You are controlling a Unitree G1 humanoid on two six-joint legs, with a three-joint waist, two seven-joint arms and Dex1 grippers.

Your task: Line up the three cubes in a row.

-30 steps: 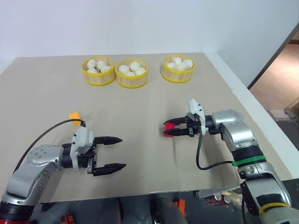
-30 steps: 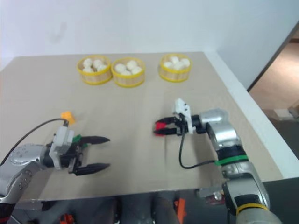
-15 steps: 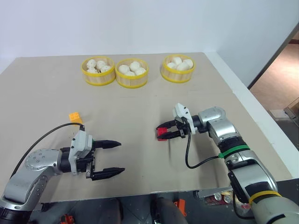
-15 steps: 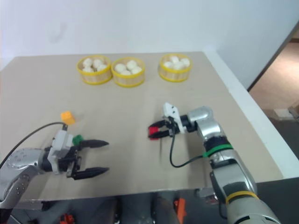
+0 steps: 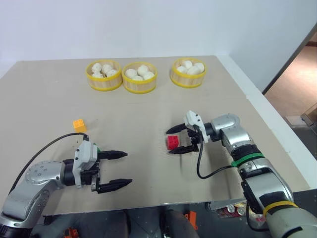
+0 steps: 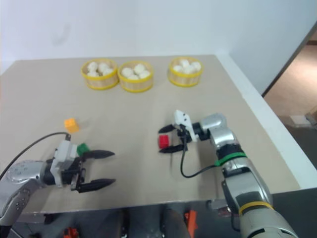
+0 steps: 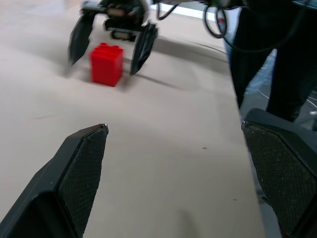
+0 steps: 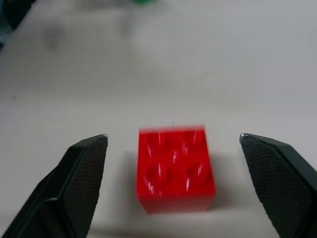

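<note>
The red cube (image 5: 173, 142) sits on the tan table between the spread fingers of my right gripper (image 5: 169, 142), which is open and clear of both its sides. It also shows in the right wrist view, the red cube (image 8: 176, 166) resting flat between the fingers. The orange-yellow cube (image 5: 79, 124) lies at the left. The green cube (image 6: 82, 148) sits just behind my left gripper (image 5: 129, 168), which is open with nothing in it, near the table's front edge and pointing toward the red cube (image 7: 106, 64).
Three yellow-rimmed baskets of white buns stand in a row at the back (image 5: 104, 86) (image 5: 140, 89) (image 5: 188, 83). The table's white right edge (image 5: 267, 114) runs close to my right arm. A black cable loops from each wrist.
My right gripper has opened and let go of the red cube, which now rests on the table between its fingers. The left gripper has kept still.
</note>
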